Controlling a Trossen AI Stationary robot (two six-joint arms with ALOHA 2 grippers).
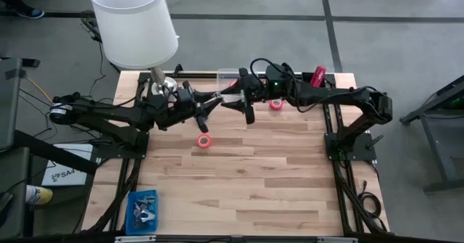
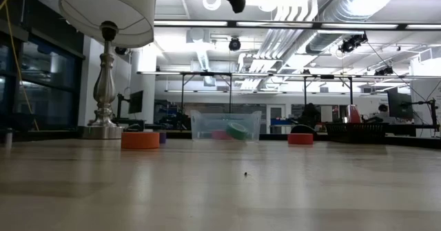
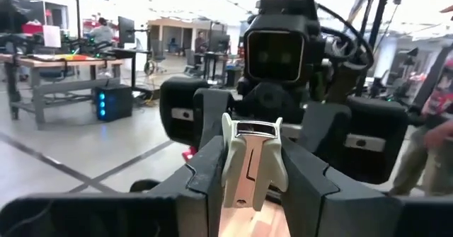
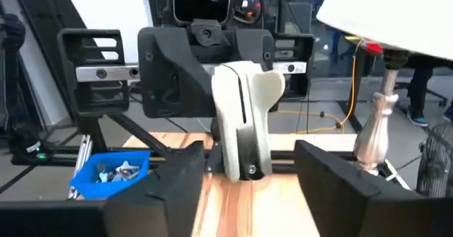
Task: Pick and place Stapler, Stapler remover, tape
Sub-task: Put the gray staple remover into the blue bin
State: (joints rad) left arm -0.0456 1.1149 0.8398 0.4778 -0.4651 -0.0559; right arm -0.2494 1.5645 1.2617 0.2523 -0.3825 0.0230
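Mid-air handover above the far surface (image 1: 290, 185): left pincer (image 3: 249, 168) clamps the white staple remover (image 3: 251, 159); right pincer (image 4: 244, 168) stands spread around it. Red stapler (image 1: 317, 75) far right; pink tape roll (image 1: 204, 141) mid-surface.

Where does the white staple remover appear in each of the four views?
High view: staple remover between the two arms' meeting grippers, near the table's far edge.
Low view: not in it.
Left wrist view: centre, clamped in the left gripper.
Right wrist view: centre, between the open right gripper fingers.
Shared landmark: the lamp, in the high, low and right wrist views.
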